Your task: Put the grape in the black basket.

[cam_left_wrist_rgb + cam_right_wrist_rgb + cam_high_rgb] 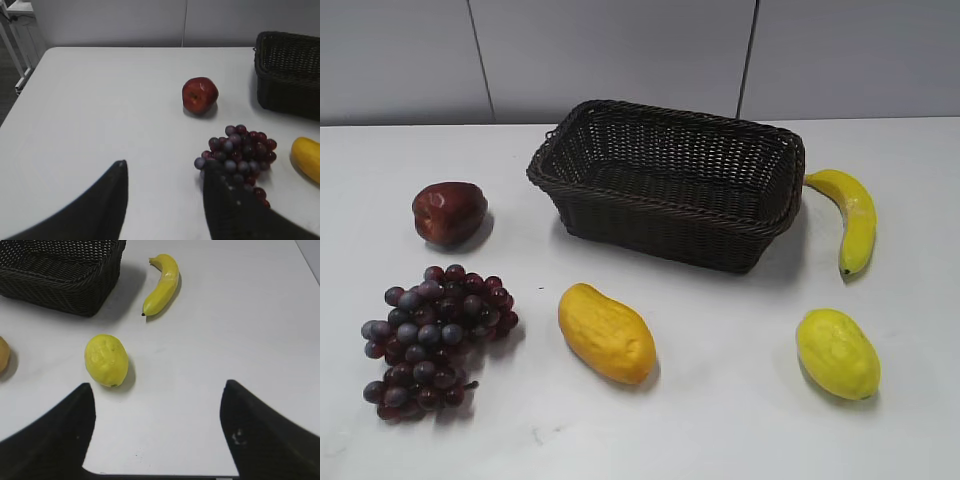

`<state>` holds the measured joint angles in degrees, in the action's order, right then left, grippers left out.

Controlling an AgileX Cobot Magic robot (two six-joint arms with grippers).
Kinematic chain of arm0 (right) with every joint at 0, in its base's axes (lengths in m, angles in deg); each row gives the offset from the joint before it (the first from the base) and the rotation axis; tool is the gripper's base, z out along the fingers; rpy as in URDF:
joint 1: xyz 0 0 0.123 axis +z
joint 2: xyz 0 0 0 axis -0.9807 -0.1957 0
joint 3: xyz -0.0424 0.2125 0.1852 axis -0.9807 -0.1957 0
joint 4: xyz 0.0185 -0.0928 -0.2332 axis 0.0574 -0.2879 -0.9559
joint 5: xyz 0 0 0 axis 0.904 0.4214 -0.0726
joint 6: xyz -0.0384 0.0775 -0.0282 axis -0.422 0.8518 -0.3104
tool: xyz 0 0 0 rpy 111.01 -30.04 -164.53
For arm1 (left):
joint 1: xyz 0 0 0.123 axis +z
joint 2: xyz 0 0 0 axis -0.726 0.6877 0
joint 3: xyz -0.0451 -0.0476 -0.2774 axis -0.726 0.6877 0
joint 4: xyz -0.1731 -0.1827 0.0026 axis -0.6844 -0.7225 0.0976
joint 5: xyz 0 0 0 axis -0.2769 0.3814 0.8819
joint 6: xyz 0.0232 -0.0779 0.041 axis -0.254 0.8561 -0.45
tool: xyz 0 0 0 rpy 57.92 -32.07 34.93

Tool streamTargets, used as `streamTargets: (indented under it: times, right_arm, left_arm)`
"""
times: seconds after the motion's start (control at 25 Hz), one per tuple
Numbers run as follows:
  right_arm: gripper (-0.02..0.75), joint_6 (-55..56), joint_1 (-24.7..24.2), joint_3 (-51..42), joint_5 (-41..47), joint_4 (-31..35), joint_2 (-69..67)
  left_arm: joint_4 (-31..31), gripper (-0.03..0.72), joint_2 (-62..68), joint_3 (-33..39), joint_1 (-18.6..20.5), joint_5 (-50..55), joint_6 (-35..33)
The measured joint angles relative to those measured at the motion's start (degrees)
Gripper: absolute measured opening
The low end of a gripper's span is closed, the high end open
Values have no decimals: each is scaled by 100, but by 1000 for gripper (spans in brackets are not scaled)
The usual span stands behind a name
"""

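While both grippers gape, grape (435,340) lies outside black basket (670,215).

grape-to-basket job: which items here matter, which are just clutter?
Job items:
grape bunch, front left
black basket, empty, at the back
left gripper, open, right by the grapes

Clutter:
apple
orange-yellow mango
yellow lemon-like fruit
banana

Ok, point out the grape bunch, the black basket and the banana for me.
grape bunch (435,335), exterior view, middle of the cluster.
black basket (665,232), exterior view, front woven wall.
banana (164,282), right wrist view, middle of its curve.
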<state>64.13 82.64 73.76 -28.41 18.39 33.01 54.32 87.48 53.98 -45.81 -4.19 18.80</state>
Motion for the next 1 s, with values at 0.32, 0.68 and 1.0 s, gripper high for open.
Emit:
streamTargets:
  times: [0.32, 0.68, 1.0]
  right_arm:
    - [590, 0, 0, 0, 0, 0, 0]
    - [590, 0, 0, 0, 5, 0, 0]
    - [590, 0, 0, 0, 5, 0, 0]
  left_arm:
    - [-437, 557, 2392, -225, 0, -469, -585]
    - [-2154, 571, 5475, -1128, 0, -170, -2808]
    - [-2632, 571, 7494, -1942, -199, 178, -4035]
